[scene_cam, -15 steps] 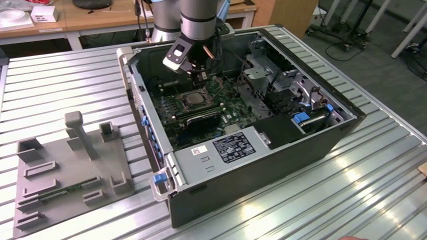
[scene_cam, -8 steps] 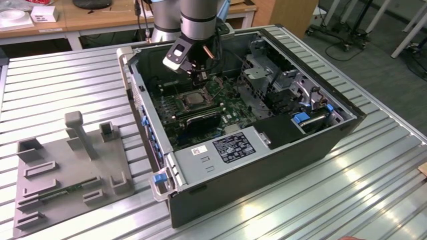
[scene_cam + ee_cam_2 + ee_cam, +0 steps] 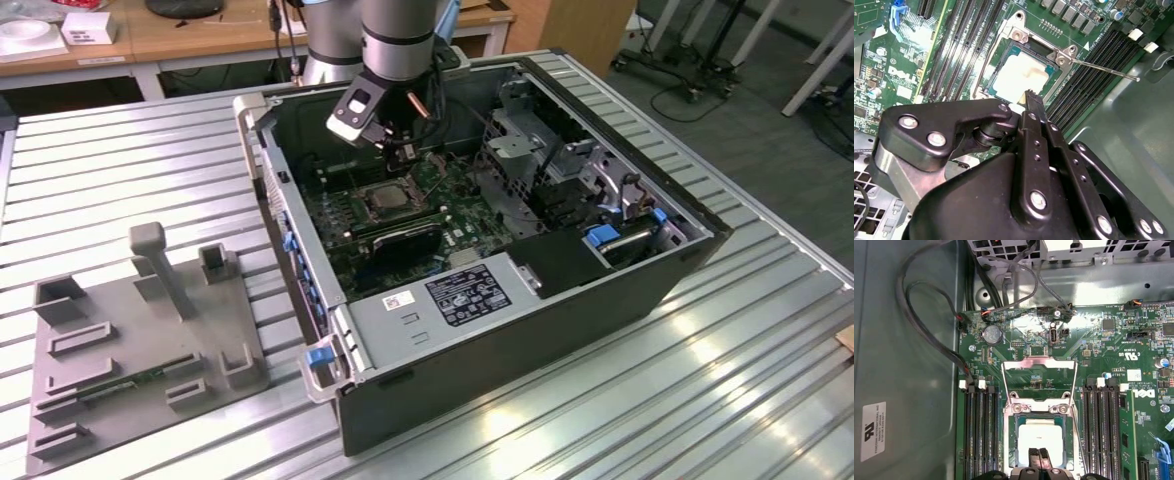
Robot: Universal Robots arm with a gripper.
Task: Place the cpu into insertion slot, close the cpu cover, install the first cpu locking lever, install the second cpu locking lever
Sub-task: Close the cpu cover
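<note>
My arm drops steeply from above into the open black metal computer case. The wrist is tilted so that my gripper points down at the green motherboard. My 2 black fingers are pressed together with nothing between them. In both wrist views their tips hang just over one edge of the small flat square cpu with its pale silvery top; I cannot tell whether they touch it. The cpu lies seated in the square silver-rimmed insertion slot. The thin metal cpu cover, a frame open in the middle, appears raised from the slot's edge that carries 2 screws.
</note>
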